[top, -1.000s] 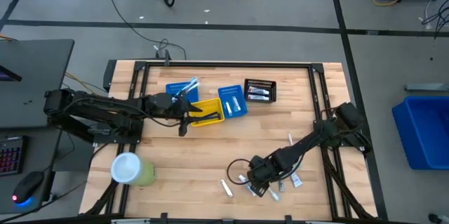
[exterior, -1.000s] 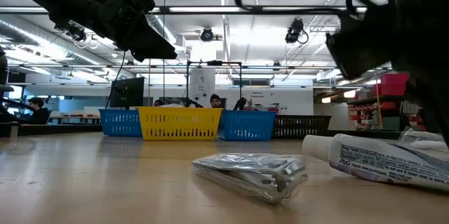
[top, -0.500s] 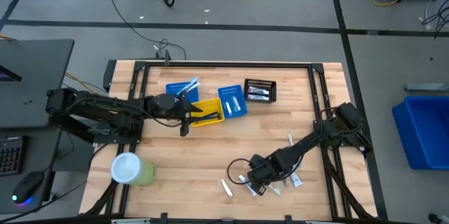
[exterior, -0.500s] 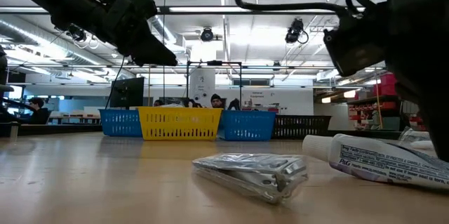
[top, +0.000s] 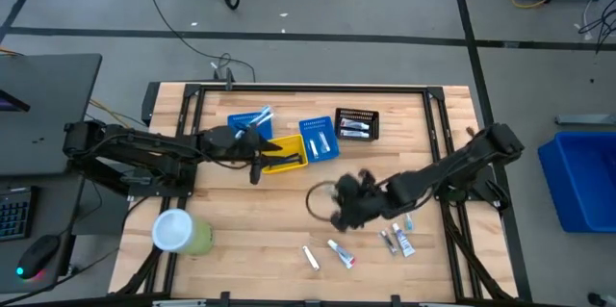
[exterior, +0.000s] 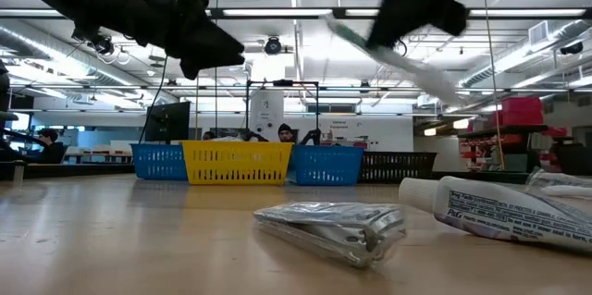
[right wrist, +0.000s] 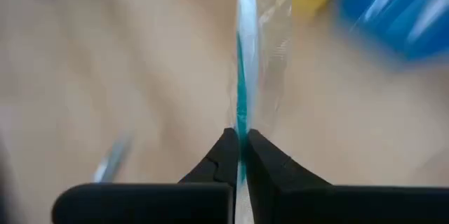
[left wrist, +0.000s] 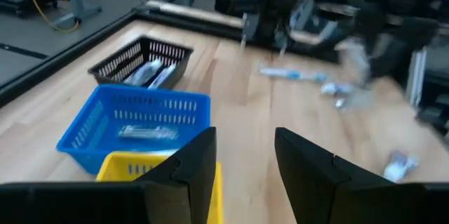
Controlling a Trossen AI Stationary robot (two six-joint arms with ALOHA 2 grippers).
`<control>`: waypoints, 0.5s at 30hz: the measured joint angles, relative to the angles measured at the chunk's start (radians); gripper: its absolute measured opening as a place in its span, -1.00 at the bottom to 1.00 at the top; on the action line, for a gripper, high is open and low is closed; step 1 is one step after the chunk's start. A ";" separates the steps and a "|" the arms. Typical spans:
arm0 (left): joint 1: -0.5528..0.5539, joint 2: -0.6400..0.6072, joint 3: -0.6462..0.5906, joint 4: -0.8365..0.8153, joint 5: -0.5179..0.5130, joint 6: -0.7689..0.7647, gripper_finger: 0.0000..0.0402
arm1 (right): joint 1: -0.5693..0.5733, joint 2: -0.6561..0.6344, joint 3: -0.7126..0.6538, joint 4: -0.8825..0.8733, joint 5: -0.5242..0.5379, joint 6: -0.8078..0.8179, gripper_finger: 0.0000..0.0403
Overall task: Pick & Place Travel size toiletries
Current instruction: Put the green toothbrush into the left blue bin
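Right gripper [right wrist: 238, 155]: your jaws are clamped on a wrapped toothbrush [right wrist: 244, 62], pinching it near one end; most of its length sticks out past the fingertips.
Position: the right gripper [top: 345, 206] is lifted off the desk [top: 404, 119], between the loose toiletries and the row of bins.
Left gripper [left wrist: 242, 164]: jaws apart and holding nothing, waiting above the yellow bin [top: 285, 154].
Bins: the yellow bin sits between two blue bins [top: 319, 140], with a black bin [top: 357, 124] at the right end; the blue and black ones already hold items.
Left on the desk: a small tube [top: 341, 252], a foil-wrapped packet [top: 311, 258] and a few tubes [top: 400, 242] near the front edge.
Risk, grip: you hold a slippery wrapper by a narrow pinch, so a fast swing could let the toothbrush pivot or slide out.
Risk, collision: the left arm hangs over the bins; heading for the yellow one may bring the arms together.
Risk, drop-off: the long free end could catch a bin rim and tip out.
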 joint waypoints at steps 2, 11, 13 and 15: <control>0.000 0.000 0.000 0.030 0.000 -0.047 -0.24 | -0.012 -0.028 0.000 0.017 0.180 -0.040 -0.91; 0.000 0.005 0.000 0.084 0.029 -0.050 -0.24 | -0.120 -0.031 -0.001 0.279 0.302 -0.361 -0.90; -0.005 0.005 0.000 0.119 0.038 -0.073 -0.24 | -0.147 -0.021 -0.001 0.348 0.262 -0.443 -0.90; -0.008 0.005 0.000 0.144 0.040 -0.100 -0.24 | -0.175 -0.010 -0.001 0.417 0.216 -0.503 -0.90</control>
